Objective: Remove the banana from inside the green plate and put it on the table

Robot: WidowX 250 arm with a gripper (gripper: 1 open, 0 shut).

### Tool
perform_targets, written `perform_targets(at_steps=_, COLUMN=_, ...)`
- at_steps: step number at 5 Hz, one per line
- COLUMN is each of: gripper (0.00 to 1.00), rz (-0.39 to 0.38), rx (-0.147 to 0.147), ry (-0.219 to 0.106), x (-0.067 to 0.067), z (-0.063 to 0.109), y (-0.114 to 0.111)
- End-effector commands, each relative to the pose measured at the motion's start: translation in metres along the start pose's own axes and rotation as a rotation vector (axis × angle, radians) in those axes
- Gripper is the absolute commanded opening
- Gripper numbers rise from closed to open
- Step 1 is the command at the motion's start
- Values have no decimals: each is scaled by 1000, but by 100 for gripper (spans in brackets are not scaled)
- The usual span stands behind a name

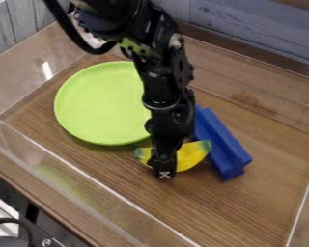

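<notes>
The small yellow banana (189, 154) sits between the fingers of my gripper (164, 166), which points straight down and is shut on it. The banana is low over the brown table (112, 198), just past the near right rim of the green plate (99, 101). I cannot tell whether it touches the wood. The plate holds nothing. The black arm rises from the gripper and hides part of the plate's right edge.
A blue ridged block (224, 145) lies on the table right beside the banana, at its right. Clear acrylic walls (18, 145) border the tabletop on the left and front. Bare wood stretches in front of the gripper.
</notes>
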State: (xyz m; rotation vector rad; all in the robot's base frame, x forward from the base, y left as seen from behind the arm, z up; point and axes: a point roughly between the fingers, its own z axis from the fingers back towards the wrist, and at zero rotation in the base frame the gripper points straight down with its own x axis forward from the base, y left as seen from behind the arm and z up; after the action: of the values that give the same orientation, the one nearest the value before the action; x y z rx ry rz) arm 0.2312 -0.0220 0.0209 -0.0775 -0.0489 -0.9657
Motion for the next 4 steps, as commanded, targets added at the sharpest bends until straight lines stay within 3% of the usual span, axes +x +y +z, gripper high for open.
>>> perform_targets(at_steps=1, gripper=0, rz=1, rx=18, ry=-28, x=6, z=5, y=3)
perform_targets(at_steps=2, gripper=0, rz=10, rx=16, ry=-40, x=6, z=5, y=3)
perform_targets(at_steps=3, gripper=100, rz=19, rx=23, ry=-50, x=2, z=18, y=3)
perform_targets(at_steps=4, gripper=0, rz=36, rx=29, ry=-55, x=-2, z=27, y=6)
